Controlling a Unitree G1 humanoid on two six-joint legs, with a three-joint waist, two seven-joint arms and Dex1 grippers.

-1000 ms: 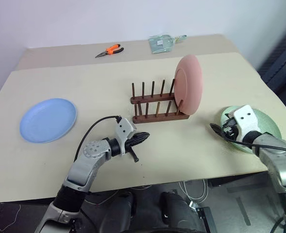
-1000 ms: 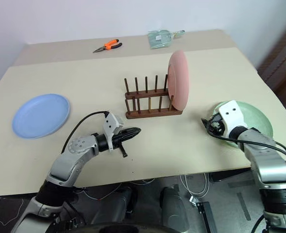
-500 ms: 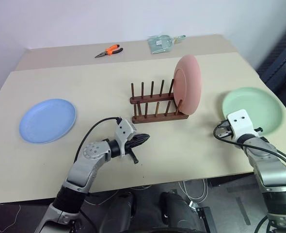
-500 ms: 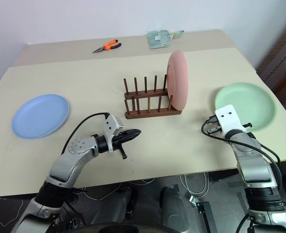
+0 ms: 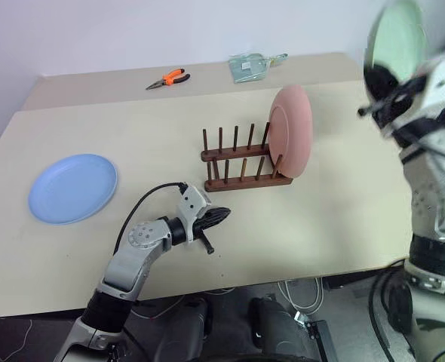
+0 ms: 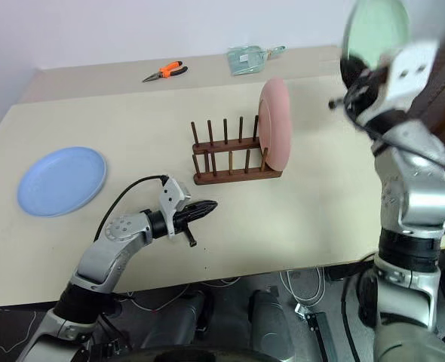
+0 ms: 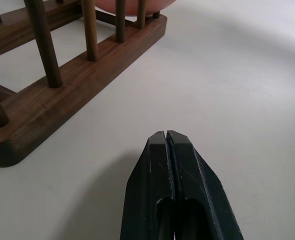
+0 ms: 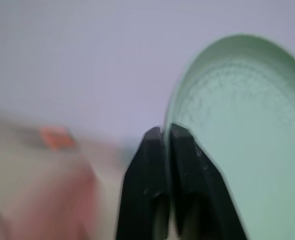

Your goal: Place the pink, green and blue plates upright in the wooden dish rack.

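While the right gripper [image 6: 356, 84] pinches the rim of the round pale mint green plastic plate [image 5: 394, 38] and holds it high in the air off the right end of the table, on edge and tilted, the step in hand looks like carrying it over to the small dark brown wooden dish rack [image 5: 243, 160]. Its black fingers sit nearly together on the thin rim in the right wrist view, so the grip is a narrow edge pinch; the plate could swing or slip, so a slow carry seems wise. The salmon pink round plate [image 5: 292, 140] already stands upright in the rack's right end slot, leaning slightly. The free pegs lie to its left, so the green plate probably wants the next gap over, lowered edge-first and parallel to the pink one without knocking it. The left gripper [image 5: 219, 216] is fully closed on nothing, hovering low over the table just in front of the rack, near its front bar in the left wrist view; it may need to stay clear. The light blue round plate [image 5: 73, 187] lies flat at the table's left side, well apart from the rack. The beige table top [image 5: 320, 226] is matte and plain; orange-handled pliers [image 5: 170, 78] and a clear plastic packet [image 5: 251, 65] rest at the far edge, by a pale wall.
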